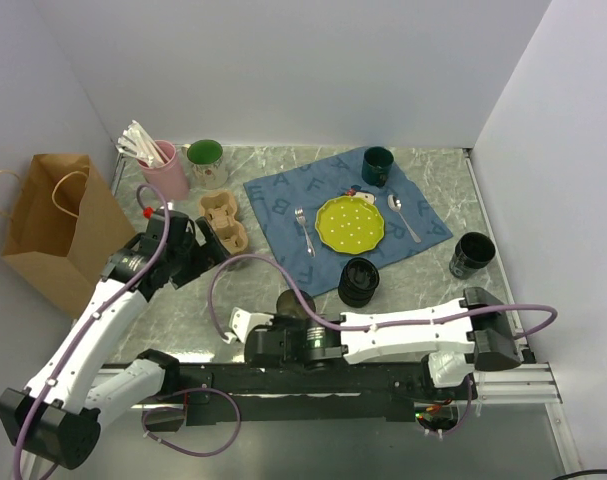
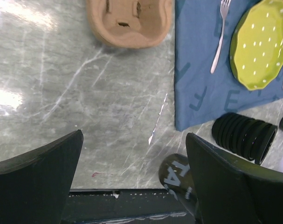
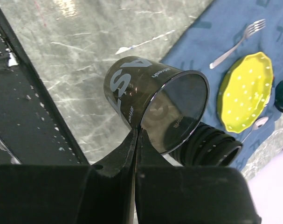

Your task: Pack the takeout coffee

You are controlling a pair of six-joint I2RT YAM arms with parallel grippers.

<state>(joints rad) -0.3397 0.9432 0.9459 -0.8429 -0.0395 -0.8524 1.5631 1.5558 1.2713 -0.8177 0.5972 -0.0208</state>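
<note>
We list, in order:

1. Right gripper (image 3: 135, 135): jaws pressed together on the rim of a smoky cup (image 3: 150, 88). The cup hangs tilted above the marble with its mouth toward the plate (image 3: 246, 93). We can see straight through it, so we enter it as empty. We judge it is being cleared aside, not packed.
2. Left gripper (image 2: 134, 135): jaws spread wide and holding nothing, over bare marble between the cup carrier (image 2: 129, 23) and the ribbed black cup (image 2: 244, 135). We read it as poised to fetch.
3. Ribbed black cup: sits at the near edge of the blue cloth (image 2: 202, 84), just beside the smoky cup. Its top looks open.
4. Second black cup (image 1: 473, 253): off the cloth toward the right wall, well apart. We cannot make out a lid.
5. Cup carrier: wells empty, as far as shown.
6. Paper bag (image 1: 43, 220): stands at the far left, contents hidden.
7. Pink cup (image 1: 166, 170): holds white utensils (image 1: 138, 140).
</note>
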